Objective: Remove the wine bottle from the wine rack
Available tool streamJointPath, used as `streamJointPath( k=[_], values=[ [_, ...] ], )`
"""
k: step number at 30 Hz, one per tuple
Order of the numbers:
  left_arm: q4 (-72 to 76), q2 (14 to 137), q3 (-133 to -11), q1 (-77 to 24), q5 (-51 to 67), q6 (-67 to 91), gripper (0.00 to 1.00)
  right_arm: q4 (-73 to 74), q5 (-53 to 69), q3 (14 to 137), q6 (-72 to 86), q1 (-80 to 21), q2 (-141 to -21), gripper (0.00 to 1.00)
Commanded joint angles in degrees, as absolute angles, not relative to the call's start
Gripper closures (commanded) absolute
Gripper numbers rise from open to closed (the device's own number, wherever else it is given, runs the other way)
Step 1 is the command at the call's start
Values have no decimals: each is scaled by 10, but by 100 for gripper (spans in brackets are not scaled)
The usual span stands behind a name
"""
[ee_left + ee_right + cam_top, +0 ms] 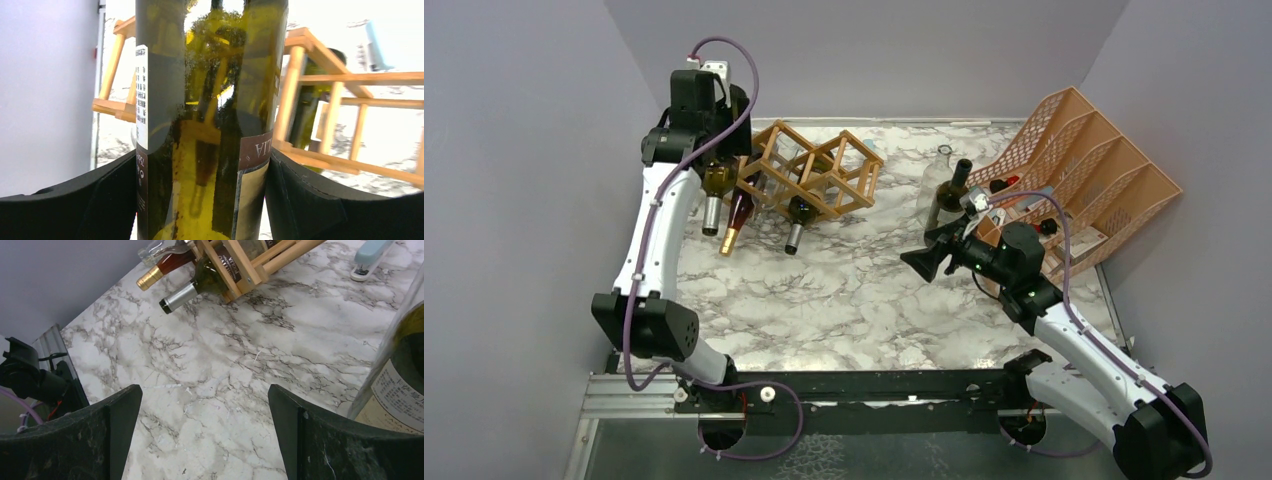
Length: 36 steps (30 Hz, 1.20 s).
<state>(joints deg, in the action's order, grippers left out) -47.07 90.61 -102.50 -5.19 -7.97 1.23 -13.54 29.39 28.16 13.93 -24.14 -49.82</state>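
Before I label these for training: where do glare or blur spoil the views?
Left wrist: white glare behind the green bottle, rack pale. Right wrist: table sharp, standing bottle cropped at the right edge, slightly soft. Top view: even light, sharp.

Marble table [844, 300], wine rack [834, 152], upright bottles [952, 192], peach organizer [1089, 150]

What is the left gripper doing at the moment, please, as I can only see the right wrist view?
Observer: The left gripper has closed on an olive-green wine bottle, both fingers touching the glass.
Operator: Where is that bottle, please?
Observer: At the left end of the wooden wine rack, neck pointing toward the arms' bases.
Operator: What lies beyond the right gripper?
Observer: A peach mesh organizer, off to its right.
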Motion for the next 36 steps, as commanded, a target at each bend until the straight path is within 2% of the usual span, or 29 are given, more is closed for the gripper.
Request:
streamJointPath(
  k=[1, 7, 13, 22, 26, 30, 36],
  values=[
    [-403, 830, -992, -47, 28, 56, 66, -140, 271, 276, 146, -240, -491, 0],
    [-335, 750, -903, -48, 229, 139, 66, -165, 379, 280, 117, -241, -521, 0],
    [-203, 683, -775, -50, 378, 285, 66, -167, 394, 317, 139, -255, -555, 0],
    [-109, 661, -684, -77, 436, 379, 68, -109, 317, 451, 93, -387, -628, 0],
    [-72, 655, -654, -99, 440, 411, 68, -110, 337, 507, 128, -388, -673, 0],
    [-71, 660, -650, -133, 438, 416, 68, -144, 305, 518, 168, -387, -660, 0],
    [-70, 667, -652, -174, 425, 427, 68, -65, 357, 592, 110, -386, -685, 0]
  ],
)
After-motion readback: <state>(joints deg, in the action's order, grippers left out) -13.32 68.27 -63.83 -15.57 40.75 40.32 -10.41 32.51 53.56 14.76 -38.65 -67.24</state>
